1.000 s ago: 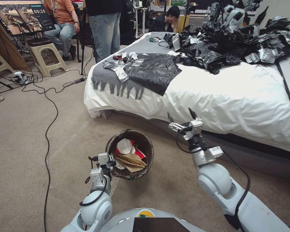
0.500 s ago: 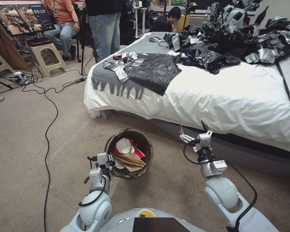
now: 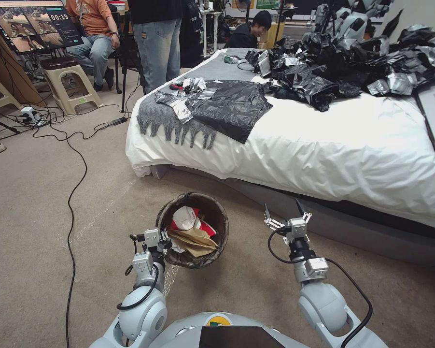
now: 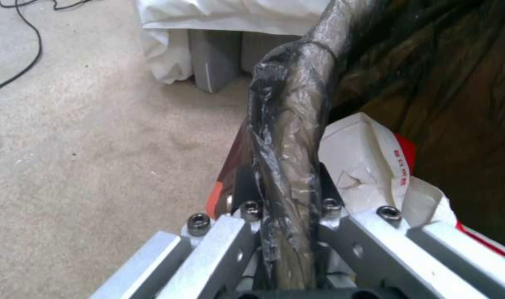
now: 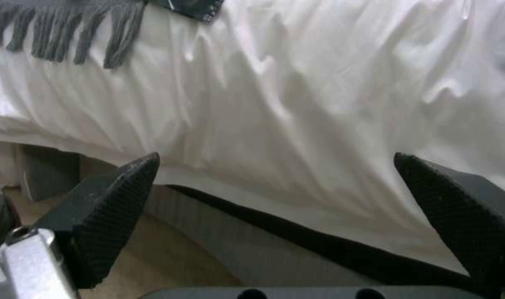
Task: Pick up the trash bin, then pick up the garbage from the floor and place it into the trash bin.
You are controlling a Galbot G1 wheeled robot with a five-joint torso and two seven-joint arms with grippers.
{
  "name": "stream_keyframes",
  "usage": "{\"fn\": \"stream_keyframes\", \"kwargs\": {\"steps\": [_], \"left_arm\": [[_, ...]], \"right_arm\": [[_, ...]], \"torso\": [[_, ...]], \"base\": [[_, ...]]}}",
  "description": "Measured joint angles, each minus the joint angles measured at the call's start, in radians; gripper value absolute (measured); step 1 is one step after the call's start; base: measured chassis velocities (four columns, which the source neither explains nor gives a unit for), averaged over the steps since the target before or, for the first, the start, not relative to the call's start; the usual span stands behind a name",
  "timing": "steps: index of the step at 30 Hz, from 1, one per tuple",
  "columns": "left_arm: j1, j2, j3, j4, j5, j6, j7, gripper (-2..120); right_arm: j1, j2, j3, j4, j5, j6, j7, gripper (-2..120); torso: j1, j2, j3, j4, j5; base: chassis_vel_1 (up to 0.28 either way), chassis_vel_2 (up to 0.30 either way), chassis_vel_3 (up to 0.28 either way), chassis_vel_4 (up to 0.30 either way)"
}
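With its jaws clamped on the lined rim, the left gripper (image 3: pixel 165 243) holds the trash bin (image 3: pixel 193 229) above the floor near the bed (image 3: pixel 323 150). Light, slippery bag; rim grip suits. Right gripper (image 3: pixel 282 215) hangs wide open, empty.

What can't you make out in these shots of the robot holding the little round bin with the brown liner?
- Small round trash bin with dark brown bag liner: its outer wall and base are hidden in the head view by the liner and the left gripper, shut on the rim.
- Garbage, a white and red packet and a brown paper bag: whatever lies beneath is covered.
- White bed: cut off at the right edge.
- Open right gripper: holds nothing.
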Motion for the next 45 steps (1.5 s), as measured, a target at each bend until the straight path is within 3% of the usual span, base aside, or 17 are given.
{"fn": "stream_keyframes", "kwargs": {"steps": [16, 45], "left_arm": [[0.000, 0.001, 0.001, -0.006, -0.020, -0.004, -0.008, 2], [-0.002, -0.008, -0.007, -0.006, -0.018, -0.007, -0.007, 2]], "right_arm": [[-0.018, 0.056, -0.031, 0.002, -0.029, -0.002, 0.005, 100], [0.002, 0.055, -0.049, 0.003, -0.025, -0.006, 0.010, 100]], "torso": [[0.000, 0.000, 0.000, 0.0000, 0.0000], [0.000, 0.000, 0.000, -0.0001, 0.0002]], "base": [[0.025, 0.026, 0.023, 0.030], [0.077, 0.080, 0.079, 0.077]]}}
